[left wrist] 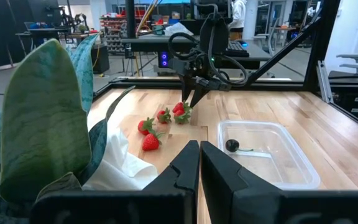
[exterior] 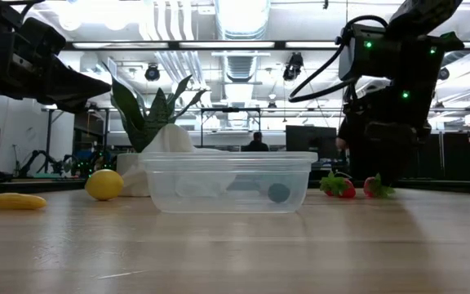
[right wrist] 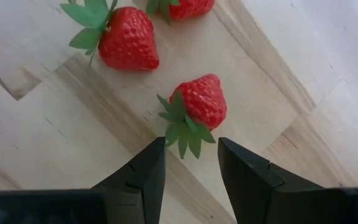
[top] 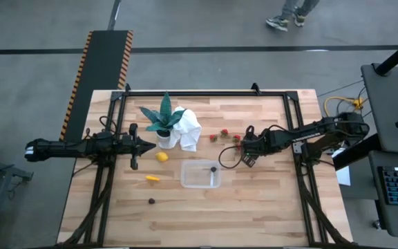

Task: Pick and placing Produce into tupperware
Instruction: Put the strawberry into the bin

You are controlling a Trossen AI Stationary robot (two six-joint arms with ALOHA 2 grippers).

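Observation:
Four red strawberries lie on the table (top: 224,132), (top: 213,137), (top: 237,137). My right gripper (right wrist: 191,146) is open and points down at the nearest strawberry (right wrist: 199,101); its green leaves reach into the gap between the fingertips, with no touch showing. The clear tupperware (top: 200,181) stands on the table with one dark round piece (top: 213,168) inside. The lemon (top: 162,157), the yellow-orange piece (top: 153,178) and another dark round piece (top: 151,201) lie to its left. My left gripper (left wrist: 199,149) is shut, hovering beside the plant.
The green potted plant (top: 163,119) and the white cloth (top: 189,128) stand at the far middle of the table, between the two arms. A black metal frame (top: 206,92) runs along the table's edges. Bare wood lies near the front edge (top: 206,221).

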